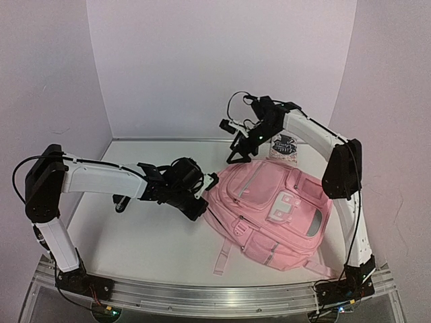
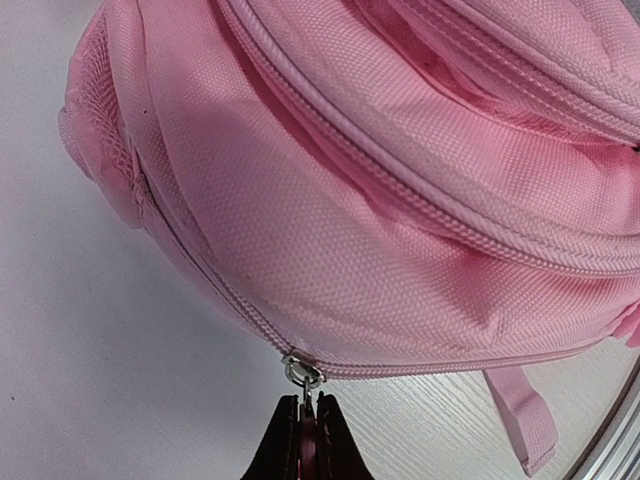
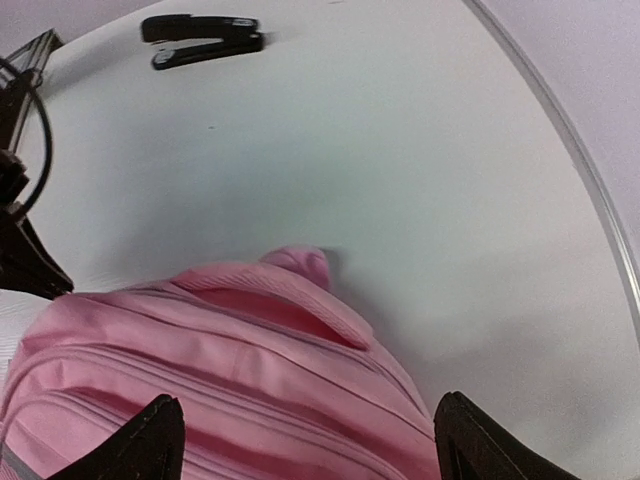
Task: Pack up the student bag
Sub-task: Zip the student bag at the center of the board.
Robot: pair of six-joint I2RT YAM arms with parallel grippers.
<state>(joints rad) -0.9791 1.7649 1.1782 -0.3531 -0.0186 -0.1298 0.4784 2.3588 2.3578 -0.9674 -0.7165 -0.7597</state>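
a white table [image 1: 135,245] stands inside a plain three-sided booth. the back wall [image 1: 222,60] is pale lavender-white and bare, and the left wall [image 1: 47,74] and right wall [image 1: 397,81] angle outward from it in the same shade. a silver metal rail [image 1: 202,296] runs along the table's near edge. the light is soft and even, with faint shadows on the tabletop. up close, the surface is smooth and plain.

Built of white boxy links and black joints, left arm [image 1: 101,178] and right arm [image 1: 313,129] alike; strung with thin black cables [image 1: 18,168]; tipped with black pointed fingers [image 3: 150,440].
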